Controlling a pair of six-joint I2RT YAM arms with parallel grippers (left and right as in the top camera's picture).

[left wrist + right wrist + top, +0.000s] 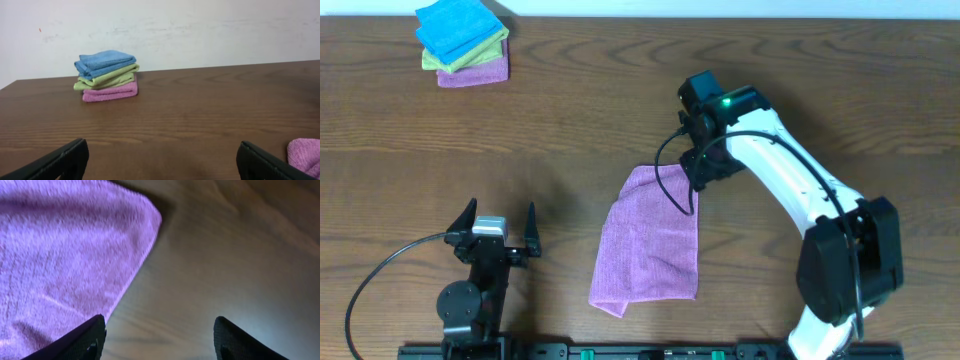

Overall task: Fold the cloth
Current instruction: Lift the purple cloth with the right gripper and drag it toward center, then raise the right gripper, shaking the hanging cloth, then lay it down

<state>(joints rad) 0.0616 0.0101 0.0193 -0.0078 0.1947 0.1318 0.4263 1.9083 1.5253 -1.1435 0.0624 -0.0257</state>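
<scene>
**Soft Purple Cloth Lies Between Two Open Pincers**

The left pincer (501, 216) is wide open and holds nothing. Far ahead of it and off to its left sits a stack of folded cloths (463, 45), well apart. The table (570, 120) just ahead of this pincer is bare wood, so there is lots of room to move.

The cloth (650, 240) lies flat to the right of the left pincer, near it but not touching. It looks soft, light and floppy, so I think it will bend and sag when lifted. A corner or an edge looks best to pinch, not the middle.

The right pincer (160, 340) hangs over the cloth's far right corner. It is open, with only table between its jaws. The cloth's edge lies just beside one finger (80, 340). On its other side the table is bare too.
</scene>
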